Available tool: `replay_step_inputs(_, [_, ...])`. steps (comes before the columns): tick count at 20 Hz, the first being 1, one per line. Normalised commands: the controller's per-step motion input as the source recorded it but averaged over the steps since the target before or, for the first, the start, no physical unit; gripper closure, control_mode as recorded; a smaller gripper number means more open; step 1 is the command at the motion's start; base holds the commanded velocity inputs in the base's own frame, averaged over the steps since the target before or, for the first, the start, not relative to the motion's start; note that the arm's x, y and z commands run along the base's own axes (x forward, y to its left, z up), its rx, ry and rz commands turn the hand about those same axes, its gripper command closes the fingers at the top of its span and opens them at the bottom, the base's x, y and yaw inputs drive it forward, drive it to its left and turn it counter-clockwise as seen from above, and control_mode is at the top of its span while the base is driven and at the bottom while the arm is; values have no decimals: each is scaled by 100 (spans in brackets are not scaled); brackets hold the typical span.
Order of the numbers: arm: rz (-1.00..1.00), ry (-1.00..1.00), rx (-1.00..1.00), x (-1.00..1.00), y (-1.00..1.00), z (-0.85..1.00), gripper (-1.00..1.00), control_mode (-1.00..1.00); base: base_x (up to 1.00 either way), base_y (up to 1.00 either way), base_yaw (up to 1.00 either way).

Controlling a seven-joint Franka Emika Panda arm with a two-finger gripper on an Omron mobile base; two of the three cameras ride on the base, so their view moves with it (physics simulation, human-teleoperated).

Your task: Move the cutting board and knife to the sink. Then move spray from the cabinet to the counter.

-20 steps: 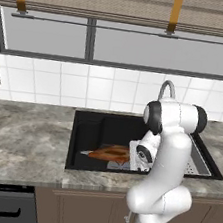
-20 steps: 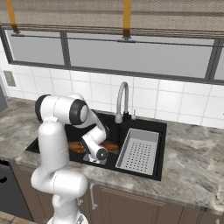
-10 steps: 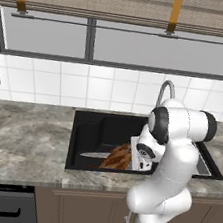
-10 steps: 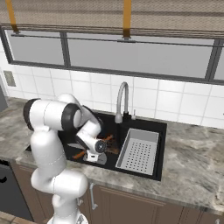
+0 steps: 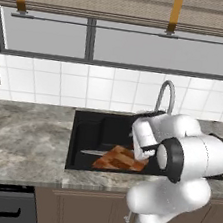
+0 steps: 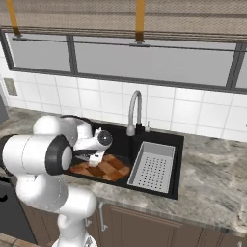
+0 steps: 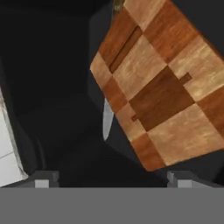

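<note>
The counter (image 5: 23,141), a mottled grey-beige stone slab, runs under a tiled wall and a wide window (image 5: 123,44). Set into it is the black sink (image 5: 88,130), with a curved chrome faucet (image 6: 133,111) at its twelve o'clock edge and a grey perforated tray (image 6: 152,166) filling the part toward three o'clock in the right base view.

The white arm (image 5: 187,160) bends over the basin, its hand lowered toward the sink.

The cutting board (image 7: 162,83), checkered in light and dark reddish-brown blocks, lies inside the sink. In the hand view it stretches from the centre toward one o'clock; in the right base view it sits just at nine o'clock of the tray, apart from the hand above it.

The knife (image 7: 107,118) shows as a pale grey blade poking out from the board's edge at about eight o'clock of the board in the hand view; part of its handle shows past the board's top edge there. In the left base view a thin blade lies on the basin floor at nine o'clock of the board.

The gripper (image 7: 111,177) hangs over the basin with its fingertips (image 7: 41,179) spread wide apart, nothing between them.
</note>
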Motion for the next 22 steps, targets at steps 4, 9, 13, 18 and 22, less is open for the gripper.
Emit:
replay_step_inputs(4, [0, 17, 0, -24, 0, 100, -100, -100, 0, 0, 0])
replay_step_inputs(9, [0, 10, 0, -32, -2, 91, -100, -100, 0, 0, 0])
replay_step_inputs(13, [1, 2, -3, -46, -19, 72, -100, -100, 0, 0, 0])
replay_step_inputs(18, [18, -2, -14, -70, -26, 50, -100, -100, 0, 0, 0])
replay_step_inputs(22, [30, -17, -27, -85, -9, 9, -100, -100, 0, 0, 0])
